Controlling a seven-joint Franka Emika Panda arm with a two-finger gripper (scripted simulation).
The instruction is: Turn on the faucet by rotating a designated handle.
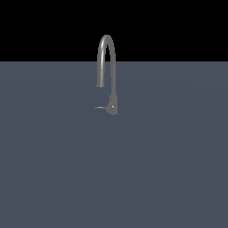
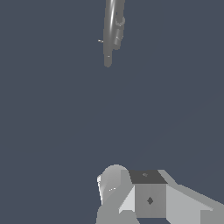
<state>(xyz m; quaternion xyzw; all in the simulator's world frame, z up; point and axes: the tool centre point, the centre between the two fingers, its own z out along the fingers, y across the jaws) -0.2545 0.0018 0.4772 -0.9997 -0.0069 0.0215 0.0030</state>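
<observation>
Easily overshot: thin handle [image 1: 99,107] beside faucet [image 1: 108,71] spout; gripper [image 2: 131,194] well apart (grip state impossible to tell), risking brushing spout instead.

The faucet [image 2: 112,30] is cut off by the wrist view's edge. Its handle [image 2: 100,41] there is a stub too small to read. The gripper [image 2: 131,197] is cropped by the frame, its fingertips unseen, so its opening cannot be told
</observation>
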